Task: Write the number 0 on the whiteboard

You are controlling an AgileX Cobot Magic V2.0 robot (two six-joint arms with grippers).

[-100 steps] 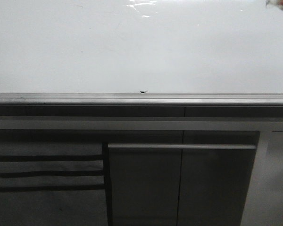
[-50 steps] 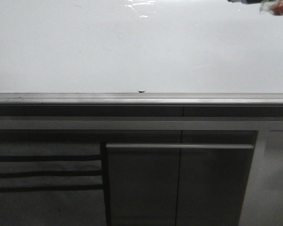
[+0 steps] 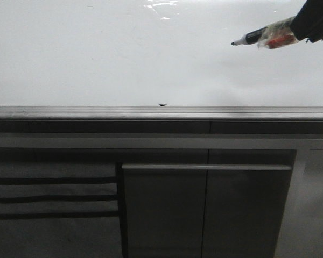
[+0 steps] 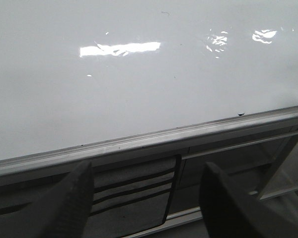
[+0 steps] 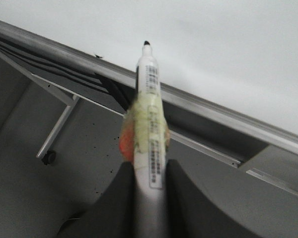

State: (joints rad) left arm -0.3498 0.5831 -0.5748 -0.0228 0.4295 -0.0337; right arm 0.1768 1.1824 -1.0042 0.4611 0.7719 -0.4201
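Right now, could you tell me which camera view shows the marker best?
The right wrist view: the marker fills the frame, clamped in the right gripper. The front view shows it small in the corner; the left wrist view misses it.

The whiteboard (image 3: 97,54) is a large, glossy white board that spans the whole width of the front view. Its surface is plain and bare, with no drawn oval visible on it in any view; bright glare patches show near its top edge. A grey metal rim (image 3: 97,112) runs along its lower edge, level and straight. A tiny black speck (image 3: 162,104) sits on the white surface just at the rim, near the middle of the board's width.
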